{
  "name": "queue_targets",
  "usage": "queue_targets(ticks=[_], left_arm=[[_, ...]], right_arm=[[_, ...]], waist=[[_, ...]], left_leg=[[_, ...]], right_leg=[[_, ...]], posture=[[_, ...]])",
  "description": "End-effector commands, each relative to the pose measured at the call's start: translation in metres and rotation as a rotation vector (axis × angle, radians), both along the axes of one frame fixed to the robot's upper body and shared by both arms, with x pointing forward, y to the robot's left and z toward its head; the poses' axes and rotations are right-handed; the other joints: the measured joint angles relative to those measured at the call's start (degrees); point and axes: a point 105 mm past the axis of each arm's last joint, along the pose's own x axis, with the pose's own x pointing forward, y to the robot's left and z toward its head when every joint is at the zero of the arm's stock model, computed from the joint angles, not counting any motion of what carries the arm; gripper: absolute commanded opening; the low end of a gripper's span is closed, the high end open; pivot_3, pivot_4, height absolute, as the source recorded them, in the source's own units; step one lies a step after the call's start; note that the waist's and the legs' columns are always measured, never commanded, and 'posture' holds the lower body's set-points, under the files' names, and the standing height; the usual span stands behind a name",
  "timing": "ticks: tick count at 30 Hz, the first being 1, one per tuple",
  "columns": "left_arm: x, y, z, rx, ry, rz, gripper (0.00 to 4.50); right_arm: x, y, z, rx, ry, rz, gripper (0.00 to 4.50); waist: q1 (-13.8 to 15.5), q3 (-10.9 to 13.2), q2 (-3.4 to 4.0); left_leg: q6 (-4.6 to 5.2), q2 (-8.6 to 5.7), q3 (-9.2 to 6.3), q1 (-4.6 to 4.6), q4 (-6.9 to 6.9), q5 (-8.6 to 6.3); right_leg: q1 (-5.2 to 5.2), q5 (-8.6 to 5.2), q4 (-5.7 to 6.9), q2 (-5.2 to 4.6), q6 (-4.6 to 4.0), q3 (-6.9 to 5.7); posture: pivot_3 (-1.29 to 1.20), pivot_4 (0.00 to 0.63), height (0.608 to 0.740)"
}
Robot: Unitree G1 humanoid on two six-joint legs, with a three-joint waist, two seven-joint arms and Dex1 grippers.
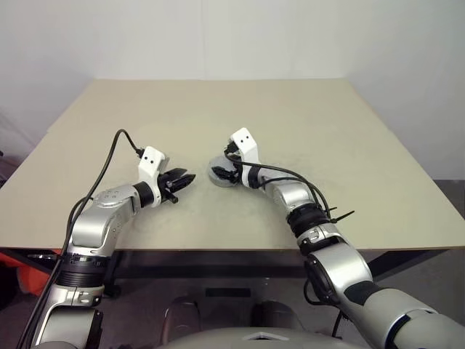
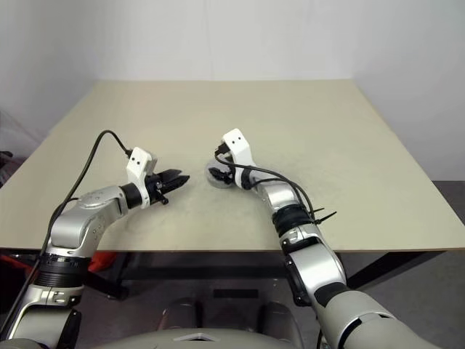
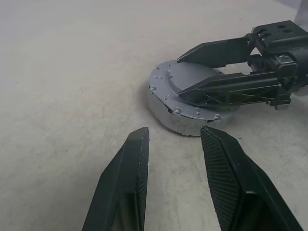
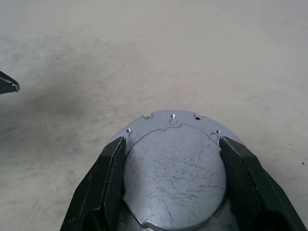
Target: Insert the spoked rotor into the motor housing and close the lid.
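Note:
A round silver motor housing (image 3: 166,114) stands on the tan table (image 1: 305,123), near its front middle. A flat grey lid (image 4: 173,168) with small screw holes and a notched edge lies on top of it. The spoked rotor is hidden. My right gripper (image 4: 172,140) is closed on the lid, its two black fingers (image 3: 226,84) stretched over the lid's top face, one to each side of its round centre. My left gripper (image 3: 173,130) is open and empty a short way to the left of the housing, pointing at it just above the table.
The table's front edge (image 1: 218,249) runs just under both forearms. A black cable (image 1: 109,156) loops up from the left wrist. Bare tabletop lies behind and to both sides of the housing.

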Motion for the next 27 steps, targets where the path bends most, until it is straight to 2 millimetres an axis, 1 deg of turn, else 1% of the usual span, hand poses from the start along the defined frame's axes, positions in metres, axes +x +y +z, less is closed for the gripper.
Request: queue_targets(ticks=[1, 8, 19, 27], left_arm=[[0.0012, 0.0002, 0.0168, 0.006, -0.063, -0.005, 1.77], [0.0013, 0.0004, 0.0163, 0.007, -0.064, -0.001, 1.77], [-0.0009, -0.0014, 0.0137, 0.006, -0.057, -0.006, 1.77], [-0.0016, -0.0004, 0.0127, 0.012, -0.055, -0.002, 1.77]], right_arm=[[0.0059, -0.001, 0.0088, 0.001, -0.035, -0.015, 2.96], [0.0077, -0.0031, 0.0034, -0.016, -0.025, -0.03, 2.96], [0.0134, -0.0004, 0.0119, 0.034, 0.011, -0.045, 2.96], [0.0128, 0.0013, 0.0077, 0.013, 0.006, -0.049, 2.96]], waist=[[-0.01, 0.0, 0.0], [-0.38, 0.0, 0.0], [-0.86, 0.0, 0.0], [-1.03, 0.0, 0.0]], left_leg=[[-0.01, 0.0, 0.0, 0.01, 0.0, 0.0], [-0.02, 0.01, -0.01, 0.04, 0.01, 0.01], [-0.1, 0.02, -0.02, 0.04, 0.03, 0.06], [-0.11, 0.02, -0.02, 0.04, 0.03, 0.07]], right_leg=[[0.0, 0.0, 0.02, 0.0, 0.01, 0.0], [0.01, -0.08, 0.07, 0.0, 0.14, 0.0], [0.05, -0.15, 0.1, 0.0, 0.26, 0.0], [0.05, -0.08, 0.11, 0.0, 0.14, -0.01]], posture=[[0.0, 0.0, 0.74], [0.0, 0.0, 0.74], [0.0, 0.0, 0.74], [0.0, 0.0, 0.74]])
